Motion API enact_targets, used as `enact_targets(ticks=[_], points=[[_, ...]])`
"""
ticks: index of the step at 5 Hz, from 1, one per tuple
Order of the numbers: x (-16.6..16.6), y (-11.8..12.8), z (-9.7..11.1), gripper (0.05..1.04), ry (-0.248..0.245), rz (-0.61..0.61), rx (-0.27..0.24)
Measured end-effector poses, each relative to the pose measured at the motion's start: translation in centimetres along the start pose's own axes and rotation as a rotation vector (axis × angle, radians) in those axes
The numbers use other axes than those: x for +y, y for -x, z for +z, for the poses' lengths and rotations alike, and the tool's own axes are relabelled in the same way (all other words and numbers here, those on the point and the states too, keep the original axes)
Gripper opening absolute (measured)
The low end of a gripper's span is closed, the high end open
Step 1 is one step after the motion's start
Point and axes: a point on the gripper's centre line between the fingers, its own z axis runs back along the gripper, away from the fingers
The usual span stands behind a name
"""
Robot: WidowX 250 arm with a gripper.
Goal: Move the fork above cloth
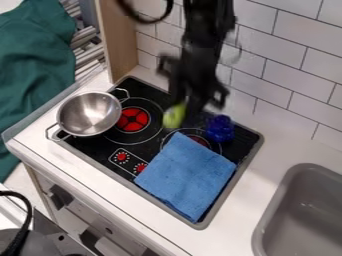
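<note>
The black gripper (190, 106) hangs blurred over the back part of the stove, behind the cloth. A yellow-green thing (174, 116) shows at its lower left, close against it in the view; whether this is the fork, and whether it is held, I cannot tell. The blue cloth (186, 176) lies flat across the front right of the stove, over part of the right burner. Its top corner is a little below the green thing in the view.
A steel pan (89, 114) with two handles stands at the stove's left. Right of the gripper is a dark blue object (219, 128). A grey sink (302, 215) is at the lower right, and a tiled wall (294, 65) rises behind the counter.
</note>
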Motion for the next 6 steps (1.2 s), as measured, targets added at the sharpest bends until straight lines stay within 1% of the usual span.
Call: enact_targets(ticks=[1,2,3,4,5,6], points=[[-1.6,3.5,-2.1,0.280,0.048,0.065,0.033],[-2.5,4.6,-3.4,0.280,0.106,0.080,0.006],[-3.2,4.5,-4.8,0.280,0.140,0.068,0.001],[-3.7,4.1,-5.9,0.345,0.159,0.062,-0.001],[-3.6,2.9,-5.7,0.643,0.154,0.043,-0.008],[-3.0,3.1,-5.2,0.945,0.117,0.044,0.025]])
